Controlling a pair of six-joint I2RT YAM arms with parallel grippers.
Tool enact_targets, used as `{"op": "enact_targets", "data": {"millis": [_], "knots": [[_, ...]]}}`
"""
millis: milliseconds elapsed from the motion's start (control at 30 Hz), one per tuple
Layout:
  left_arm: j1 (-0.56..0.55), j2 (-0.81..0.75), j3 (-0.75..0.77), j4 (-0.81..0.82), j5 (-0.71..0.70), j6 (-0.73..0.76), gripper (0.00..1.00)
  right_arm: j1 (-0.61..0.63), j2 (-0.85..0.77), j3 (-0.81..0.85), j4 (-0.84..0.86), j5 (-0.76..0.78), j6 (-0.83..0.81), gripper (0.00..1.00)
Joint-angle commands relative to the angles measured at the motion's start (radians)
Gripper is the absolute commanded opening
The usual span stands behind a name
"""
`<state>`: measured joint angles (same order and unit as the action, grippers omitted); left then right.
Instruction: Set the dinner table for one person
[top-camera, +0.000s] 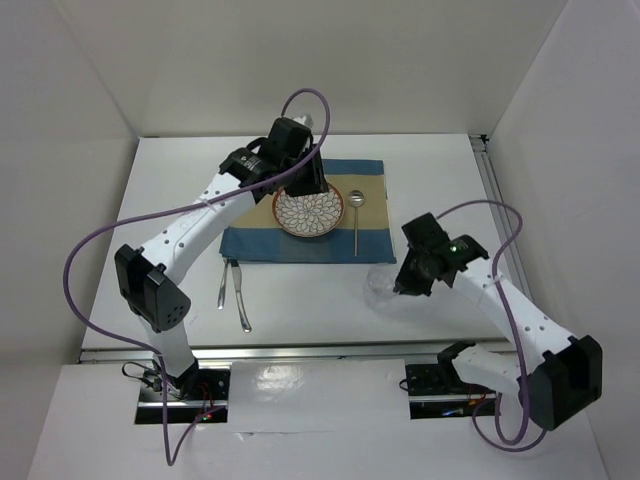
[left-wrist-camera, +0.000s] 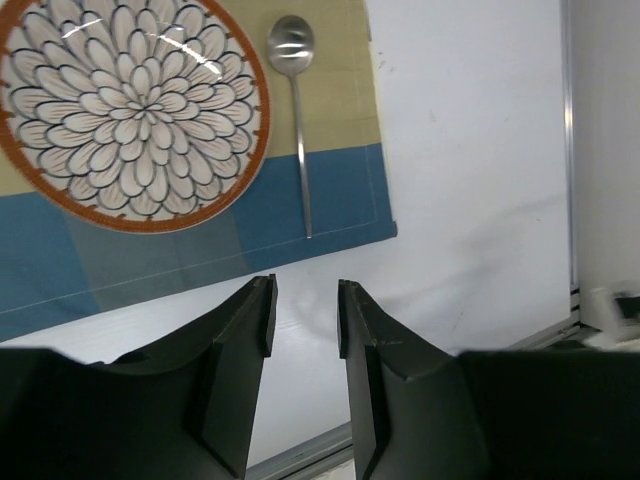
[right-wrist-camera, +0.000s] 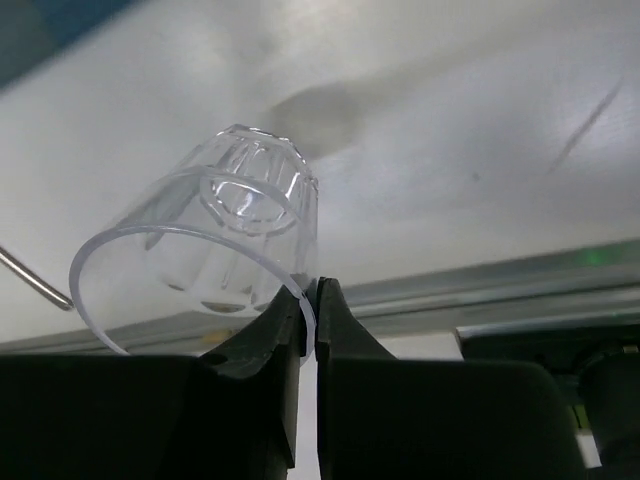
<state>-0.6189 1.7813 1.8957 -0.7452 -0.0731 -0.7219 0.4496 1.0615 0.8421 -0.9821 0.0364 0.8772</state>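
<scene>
The white dinner table carries a blue-and-tan placemat. On the mat lie a flower-patterned plate with an orange rim and a spoon to its right; both also show in the left wrist view, the plate and the spoon. My left gripper is open and empty, hovering over the plate's far edge. My right gripper is shut on the rim of a clear glass, tilted, just off the mat's near right corner.
A fork and a knife lie on the bare table, near the mat's near left corner. Metal rails run along the table's right edge and near edge. White walls enclose the table.
</scene>
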Motion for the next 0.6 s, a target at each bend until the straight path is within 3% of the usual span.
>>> {"op": "enact_targets", "data": {"millis": [0, 133, 267, 567], "knots": [[0.048, -0.060, 0.013, -0.046, -0.013, 0.045, 0.48, 0.009, 0.084, 0.263, 0.002, 0.158, -0.067, 0.00], [0.106, -0.141, -0.073, -0.074, -0.069, 0.055, 0.51, -0.009, 0.361, 0.571, 0.005, 0.244, -0.264, 0.00], [0.154, -0.197, -0.133, -0.097, -0.126, 0.064, 0.52, -0.112, 0.614, 0.842, 0.098, 0.209, -0.417, 0.00], [0.248, -0.310, -0.341, -0.128, -0.110, 0.055, 0.55, -0.238, 1.197, 1.506, 0.102, 0.148, -0.461, 0.00]]}}
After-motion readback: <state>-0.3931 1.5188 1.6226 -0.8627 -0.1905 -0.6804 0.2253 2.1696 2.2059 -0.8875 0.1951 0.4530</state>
